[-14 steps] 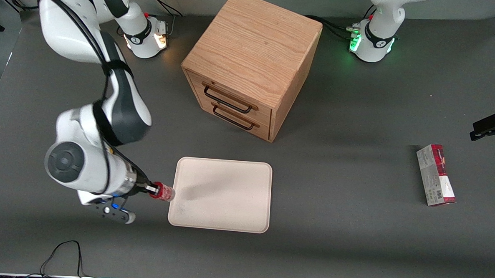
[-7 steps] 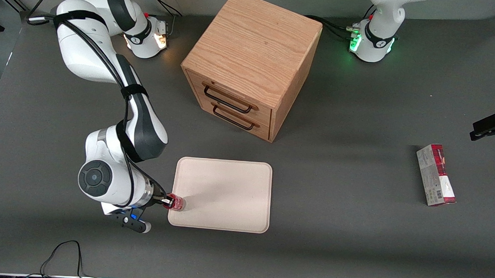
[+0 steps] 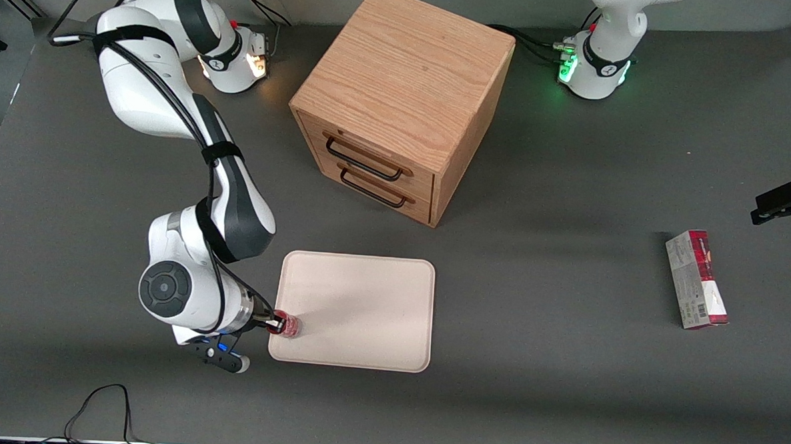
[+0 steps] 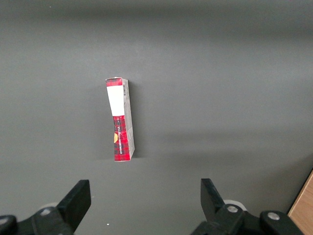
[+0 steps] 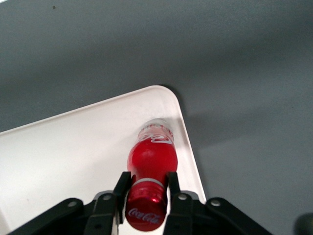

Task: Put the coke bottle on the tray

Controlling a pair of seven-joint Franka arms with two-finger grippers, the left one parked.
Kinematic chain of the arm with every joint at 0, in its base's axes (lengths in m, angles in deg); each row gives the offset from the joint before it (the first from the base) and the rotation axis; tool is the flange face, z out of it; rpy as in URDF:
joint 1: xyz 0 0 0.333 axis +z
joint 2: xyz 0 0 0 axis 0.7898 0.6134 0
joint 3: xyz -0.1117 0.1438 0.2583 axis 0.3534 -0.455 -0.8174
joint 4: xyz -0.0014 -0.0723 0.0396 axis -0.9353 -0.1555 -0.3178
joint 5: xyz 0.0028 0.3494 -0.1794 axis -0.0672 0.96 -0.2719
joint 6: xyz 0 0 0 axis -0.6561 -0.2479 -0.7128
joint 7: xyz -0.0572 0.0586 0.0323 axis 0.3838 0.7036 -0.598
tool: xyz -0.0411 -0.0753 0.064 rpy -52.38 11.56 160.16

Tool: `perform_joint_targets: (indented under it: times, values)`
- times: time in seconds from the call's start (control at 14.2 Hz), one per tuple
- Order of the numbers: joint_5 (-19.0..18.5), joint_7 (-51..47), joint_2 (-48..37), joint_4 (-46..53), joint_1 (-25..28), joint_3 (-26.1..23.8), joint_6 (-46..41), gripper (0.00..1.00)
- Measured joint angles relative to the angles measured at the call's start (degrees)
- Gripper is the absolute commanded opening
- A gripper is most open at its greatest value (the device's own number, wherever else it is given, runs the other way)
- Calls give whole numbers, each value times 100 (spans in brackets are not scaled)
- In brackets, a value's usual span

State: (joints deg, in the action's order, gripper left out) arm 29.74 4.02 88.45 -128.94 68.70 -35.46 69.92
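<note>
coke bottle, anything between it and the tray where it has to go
Nothing visible. The claw is opening around the coke bottle at its neck, with the bottle's base already over a corner of the tray, which is otherwise bare.

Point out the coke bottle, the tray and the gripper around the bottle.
coke bottle point(image 5: 152, 159): right wrist view, red body.
tray point(image 3: 365, 301): front view, bare floor.
gripper point(image 5: 146, 188): right wrist view, between fingertips at the bottle's neck.
</note>
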Motion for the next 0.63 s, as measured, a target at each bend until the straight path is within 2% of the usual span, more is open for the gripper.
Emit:
perform_joint_targets:
  times: [0.42,0.63]
  values:
    - [0,-6,-10,121,7,-1,-4,100]
    - [0,13,-243,71,0,9,-453,100]
